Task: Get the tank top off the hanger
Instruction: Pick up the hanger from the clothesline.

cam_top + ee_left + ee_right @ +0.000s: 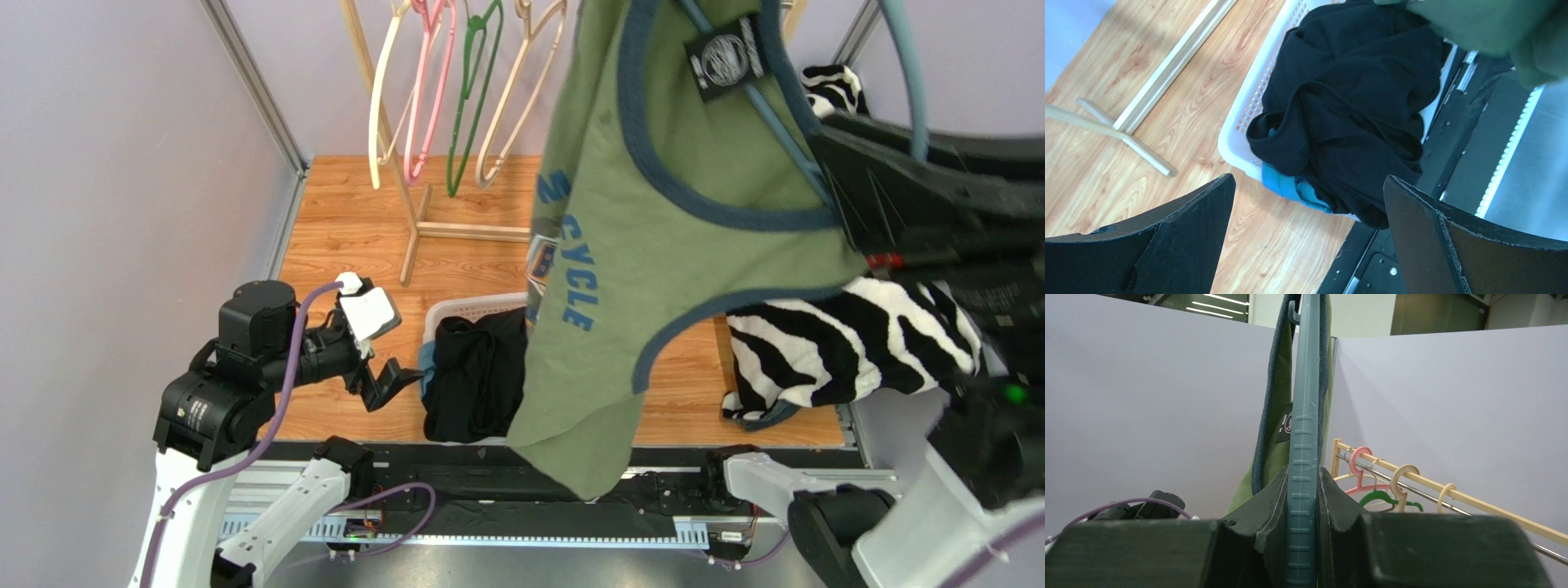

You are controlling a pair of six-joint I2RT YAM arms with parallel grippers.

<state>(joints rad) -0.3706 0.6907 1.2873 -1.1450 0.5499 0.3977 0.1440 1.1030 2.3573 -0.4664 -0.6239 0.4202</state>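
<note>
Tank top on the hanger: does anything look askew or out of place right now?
Yes. The green tank top hangs lopsided on the blue hanger that the right gripper clamps, its hem slanting down to one side. In the basket, black clothing spills over the rim. Nothing looks damaged.

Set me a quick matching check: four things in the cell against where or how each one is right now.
Column one
1. green tank top
2. black garment
3. zebra-print cloth
4. left gripper

Column two
A. piled in the white basket
B. fingers wide open, holding nothing
C. lying on the right side of the table
D. draped on the teal hanger

Pairs: 1-D, 2-A, 3-C, 4-B
</note>
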